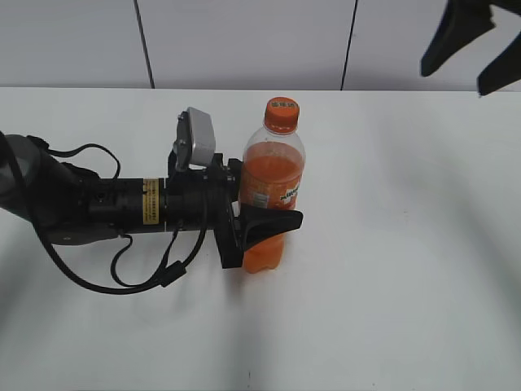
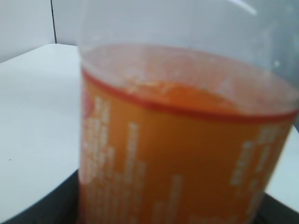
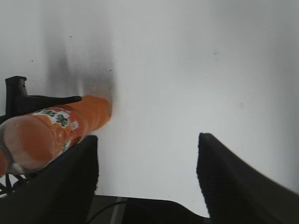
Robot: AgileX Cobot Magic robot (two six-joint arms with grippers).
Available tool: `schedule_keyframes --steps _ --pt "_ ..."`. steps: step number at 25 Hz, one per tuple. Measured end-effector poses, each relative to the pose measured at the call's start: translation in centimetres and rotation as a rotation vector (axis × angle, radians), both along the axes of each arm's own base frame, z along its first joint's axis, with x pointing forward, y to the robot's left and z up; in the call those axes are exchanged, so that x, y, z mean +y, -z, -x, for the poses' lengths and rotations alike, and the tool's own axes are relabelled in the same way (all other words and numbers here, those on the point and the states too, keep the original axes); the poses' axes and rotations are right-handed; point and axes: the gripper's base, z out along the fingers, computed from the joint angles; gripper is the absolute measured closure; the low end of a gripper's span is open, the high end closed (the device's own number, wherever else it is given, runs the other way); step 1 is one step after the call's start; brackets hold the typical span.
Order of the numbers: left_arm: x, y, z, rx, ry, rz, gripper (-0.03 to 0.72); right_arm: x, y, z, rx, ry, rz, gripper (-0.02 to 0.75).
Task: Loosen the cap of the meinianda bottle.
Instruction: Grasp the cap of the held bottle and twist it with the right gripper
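The meinianda bottle (image 1: 273, 183) stands upright on the white table, with orange drink and an orange label. Its orange cap (image 1: 281, 113) sits on the neck. My left gripper (image 1: 259, 232) is shut on the bottle's lower body from the left. The label fills the left wrist view (image 2: 187, 154), with black jaw edges at both lower corners. My right gripper (image 1: 470, 49) hangs high at the top right, open and empty, well apart from the cap. In the right wrist view its jaws (image 3: 147, 161) are wide apart over bare table, and the bottle (image 3: 56, 128) shows at the left.
The left arm (image 1: 89, 204) with its cables lies across the table's left side. The white table (image 1: 407, 244) extends right and forward of the bottle. A panelled wall stands behind the table.
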Motion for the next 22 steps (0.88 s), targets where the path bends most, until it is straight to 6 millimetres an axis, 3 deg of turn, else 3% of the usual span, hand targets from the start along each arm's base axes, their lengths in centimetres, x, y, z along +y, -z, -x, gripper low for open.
schedule_keyframes --steps 5,9,13,17,22 --pt "0.0 0.0 0.0 0.000 0.000 0.000 0.267 4.2 0.2 -1.0 0.021 -0.051 -0.034 0.244" --pt "0.0 0.0 0.1 -0.003 0.015 -0.003 0.267 6.8 -1.1 -0.6 -0.001 -0.073 -0.074 0.244" --pt "-0.1 0.0 0.2 -0.004 0.025 -0.003 0.267 9.4 -0.8 -0.2 0.026 -0.087 -0.092 0.244" --pt "-0.1 0.0 0.2 -0.005 0.026 -0.005 0.268 11.4 0.3 0.4 0.069 -0.106 -0.087 0.244" --pt "0.0 0.1 0.2 -0.004 0.025 -0.006 0.268 12.6 0.4 1.2 0.083 -0.113 -0.091 0.244"
